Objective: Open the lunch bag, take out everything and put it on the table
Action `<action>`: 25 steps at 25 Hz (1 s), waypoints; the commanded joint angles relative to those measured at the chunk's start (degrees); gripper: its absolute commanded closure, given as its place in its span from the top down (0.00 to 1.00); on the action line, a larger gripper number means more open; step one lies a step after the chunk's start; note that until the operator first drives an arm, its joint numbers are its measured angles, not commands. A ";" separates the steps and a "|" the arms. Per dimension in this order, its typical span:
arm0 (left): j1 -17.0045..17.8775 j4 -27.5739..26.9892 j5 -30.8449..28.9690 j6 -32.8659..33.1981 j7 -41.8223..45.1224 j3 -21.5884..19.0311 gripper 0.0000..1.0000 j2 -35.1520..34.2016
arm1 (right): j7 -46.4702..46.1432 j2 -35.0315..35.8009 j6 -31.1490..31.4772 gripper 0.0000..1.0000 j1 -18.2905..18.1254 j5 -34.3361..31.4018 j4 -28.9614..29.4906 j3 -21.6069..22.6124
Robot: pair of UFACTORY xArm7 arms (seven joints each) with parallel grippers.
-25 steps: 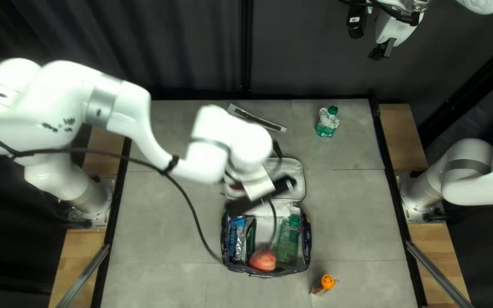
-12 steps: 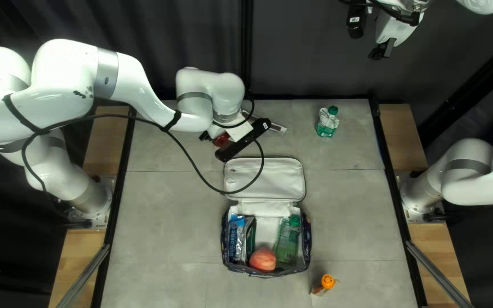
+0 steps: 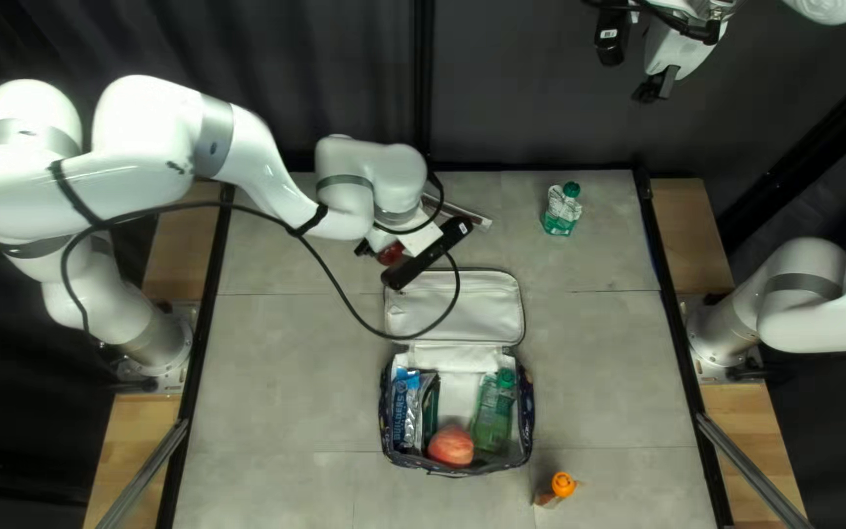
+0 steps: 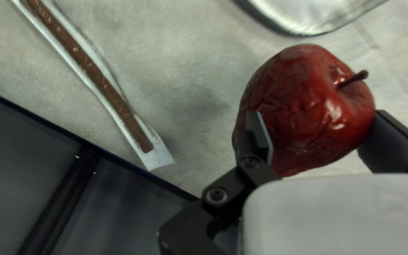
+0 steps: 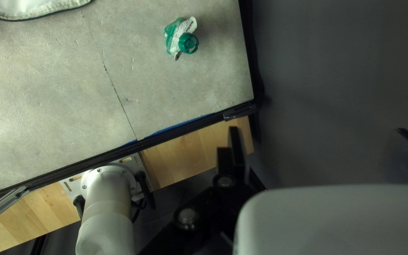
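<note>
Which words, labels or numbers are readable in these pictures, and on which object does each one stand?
No text is clear enough to quote.
On the blue snack wrapper in the lunch bag: print, too small.
On the green bottle on the table: label print, blurred.
On the meat stick wrapper: fine print, blurred.

i see print on the blue wrapper (image 3: 406, 408) inside the lunch bag (image 3: 527, 411) and on the far green bottle (image 3: 561, 211), but none is legible to me.
</note>
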State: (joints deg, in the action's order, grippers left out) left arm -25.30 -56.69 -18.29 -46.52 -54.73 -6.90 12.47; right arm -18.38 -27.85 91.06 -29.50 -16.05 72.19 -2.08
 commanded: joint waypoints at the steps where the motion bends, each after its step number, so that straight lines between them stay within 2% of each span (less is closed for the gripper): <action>1: -0.64 1.73 -1.05 2.85 -0.59 0.60 0.00 0.31 | 0.00 0.00 0.00 1.00 0.00 0.00 0.00 0.00; 17: 0.40 4.96 -5.49 5.66 0.80 0.86 0.00 -0.13 | 0.00 0.00 0.00 1.00 0.00 0.00 0.00 0.00; 18: 0.46 5.08 -5.64 5.81 0.93 0.86 0.24 -0.07 | 0.00 0.00 0.00 1.00 0.00 0.00 0.00 0.00; 19: 0.47 5.19 -5.70 5.96 0.96 0.87 0.35 -0.02 | 0.00 0.00 0.00 1.00 0.00 0.00 0.00 0.00; 20: 0.47 5.37 -5.73 6.12 0.98 0.86 0.65 -0.05 | 0.00 0.00 0.00 1.00 0.00 0.00 0.00 0.00; 21: 0.40 5.84 -5.83 6.75 0.80 0.86 0.61 -0.08 | 0.00 0.00 0.00 1.00 0.00 0.00 0.00 0.00; 22: 0.35 6.12 -5.88 7.08 0.63 0.85 0.63 -0.17 | 0.00 0.00 0.00 1.00 0.00 0.00 0.00 0.00; 24: 0.32 6.55 -5.96 7.49 0.29 0.79 0.79 -0.40 | 0.00 0.00 0.00 1.00 0.00 0.00 0.00 0.00; 25: 0.32 6.72 -5.95 7.51 -0.03 0.72 0.81 -0.65 | 0.00 0.00 0.00 1.00 0.00 0.00 0.00 0.00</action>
State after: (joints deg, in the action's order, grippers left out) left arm -24.95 -50.40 -24.18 -39.34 -54.31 -6.08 12.19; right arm -18.38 -27.85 91.06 -29.50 -16.05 72.19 -2.08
